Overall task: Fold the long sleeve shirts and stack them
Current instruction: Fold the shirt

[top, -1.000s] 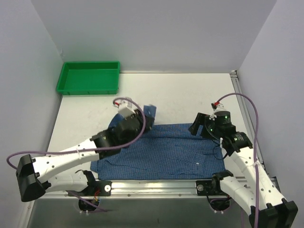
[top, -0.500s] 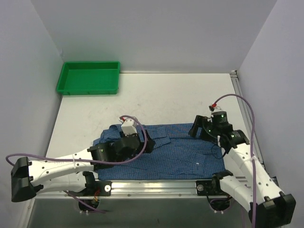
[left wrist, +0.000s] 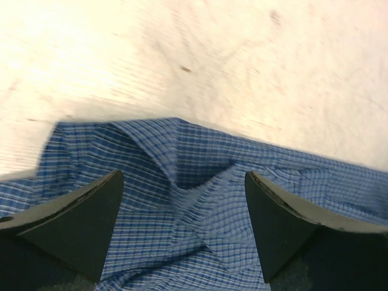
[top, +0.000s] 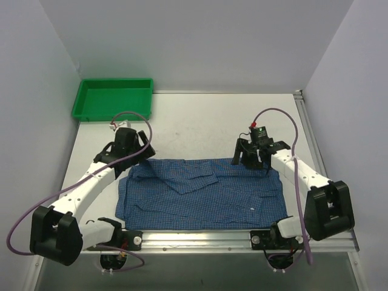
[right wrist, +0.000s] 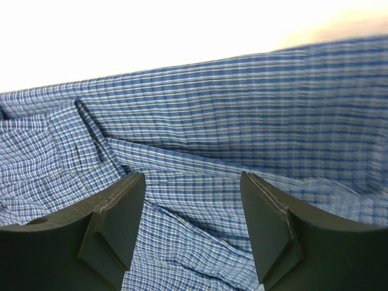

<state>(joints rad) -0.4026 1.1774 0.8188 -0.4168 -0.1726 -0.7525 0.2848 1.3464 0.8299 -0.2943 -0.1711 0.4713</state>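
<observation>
Blue shirt [top: 206, 197], both jaws open, nothing gripped

Two white-and-black arms trailing purple cables

The left arm [top: 91, 182] and right arm [top: 300, 173] are built of smooth white shell links joined by bulky black joint housings. A thin purple cable [top: 130, 115] loops off each wrist from a small red plug, and a green light [top: 257, 129] glows on the right wrist. The left gripper [left wrist: 183, 176] and right gripper [right wrist: 193, 176] carry matte, dark, wedge-shaped fingers [left wrist: 79, 224].
</observation>
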